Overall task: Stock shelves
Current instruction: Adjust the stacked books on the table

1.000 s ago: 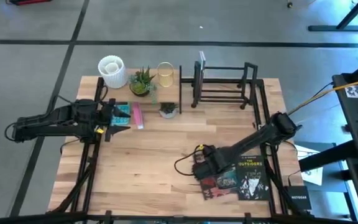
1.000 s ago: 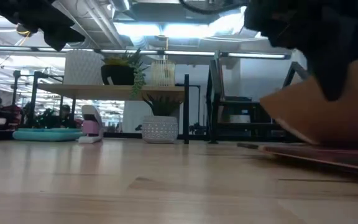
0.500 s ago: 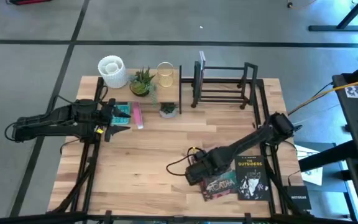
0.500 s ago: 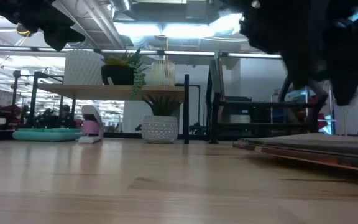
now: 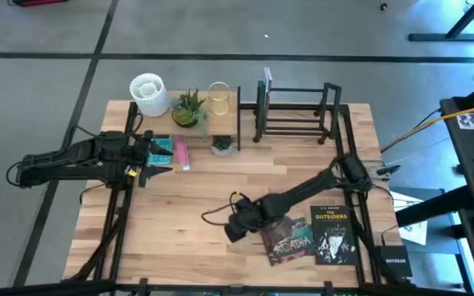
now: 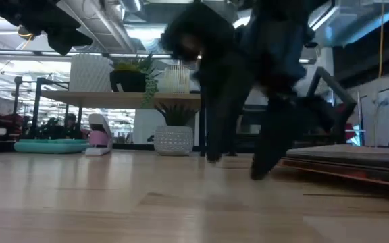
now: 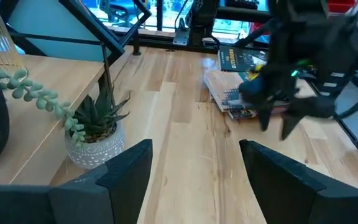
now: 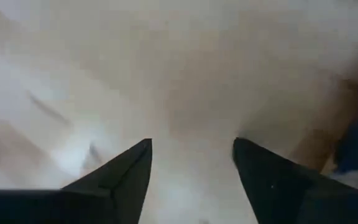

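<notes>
Right claw (image 5: 235,228) hanging wide and empty over bare table (image 5: 196,205) at lower centre, books (image 5: 311,237) lying just right of it, left claw (image 5: 151,158) waiting wide at left, wood shelf (image 5: 192,115) and black rack (image 5: 295,111) standing at upper centre, a potted plant (image 5: 222,145), probably a succulent, sitting below the shelf.

We see a table (image 5: 179,205) from above. At its back edge the board shelf (image 5: 167,123) stands left of the bar rack (image 5: 295,111). On the shelf sit a cup (image 5: 147,92), a plant (image 5: 188,107) and a glass (image 5: 219,97). Under it, a small pot (image 5: 222,145). Two books (image 5: 313,236) lie side by side front right. The left gripper (image 5: 159,156) hangs near the shelf, the right gripper (image 5: 235,226) just left of the books.
</notes>
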Robot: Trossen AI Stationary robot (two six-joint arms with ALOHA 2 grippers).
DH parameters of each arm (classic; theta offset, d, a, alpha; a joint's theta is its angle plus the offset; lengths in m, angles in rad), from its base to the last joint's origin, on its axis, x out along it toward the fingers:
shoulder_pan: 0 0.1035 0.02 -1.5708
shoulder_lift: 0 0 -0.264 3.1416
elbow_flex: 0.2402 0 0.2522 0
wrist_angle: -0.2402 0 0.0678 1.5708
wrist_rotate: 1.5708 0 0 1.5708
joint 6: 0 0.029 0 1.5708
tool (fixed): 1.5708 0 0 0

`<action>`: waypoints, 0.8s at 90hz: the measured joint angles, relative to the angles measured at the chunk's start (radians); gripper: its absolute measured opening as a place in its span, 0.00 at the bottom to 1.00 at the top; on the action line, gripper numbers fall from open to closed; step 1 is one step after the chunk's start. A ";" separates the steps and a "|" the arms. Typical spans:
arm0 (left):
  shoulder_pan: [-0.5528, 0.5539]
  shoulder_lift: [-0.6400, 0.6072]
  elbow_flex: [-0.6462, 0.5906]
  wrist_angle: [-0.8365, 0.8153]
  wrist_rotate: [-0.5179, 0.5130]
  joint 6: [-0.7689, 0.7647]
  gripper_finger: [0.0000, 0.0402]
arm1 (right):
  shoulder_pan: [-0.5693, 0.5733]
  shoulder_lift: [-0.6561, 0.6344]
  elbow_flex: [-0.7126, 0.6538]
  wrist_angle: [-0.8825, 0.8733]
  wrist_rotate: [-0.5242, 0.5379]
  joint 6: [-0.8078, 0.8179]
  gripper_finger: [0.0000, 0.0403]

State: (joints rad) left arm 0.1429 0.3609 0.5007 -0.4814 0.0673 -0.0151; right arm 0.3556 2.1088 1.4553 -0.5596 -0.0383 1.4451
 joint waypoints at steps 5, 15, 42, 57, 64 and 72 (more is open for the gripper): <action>0.000 0.000 0.000 0.001 0.000 0.000 0.59 | -0.011 0.003 0.001 -0.026 0.005 0.003 0.49; 0.000 0.000 0.000 0.000 0.000 0.000 0.59 | -0.011 -0.008 -0.001 -0.112 0.037 0.048 0.45; 0.000 0.000 0.000 0.000 -0.001 0.000 0.59 | -0.003 -0.012 0.022 -0.328 0.181 0.144 0.36; 0.000 0.000 0.000 0.001 -0.001 0.000 0.59 | -0.004 -0.012 0.024 -0.382 0.195 0.159 0.35; 0.000 0.000 0.000 0.000 -0.001 0.000 0.59 | -0.003 -0.012 0.024 -0.450 0.214 0.204 0.35; 0.000 0.000 0.000 0.001 0.000 0.000 0.59 | -0.001 -0.012 0.025 -0.486 0.233 0.225 0.35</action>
State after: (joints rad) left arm 0.1429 0.3611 0.5003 -0.4808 0.0669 -0.0150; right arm 0.3542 2.0972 1.4800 -1.0459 0.1943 1.6703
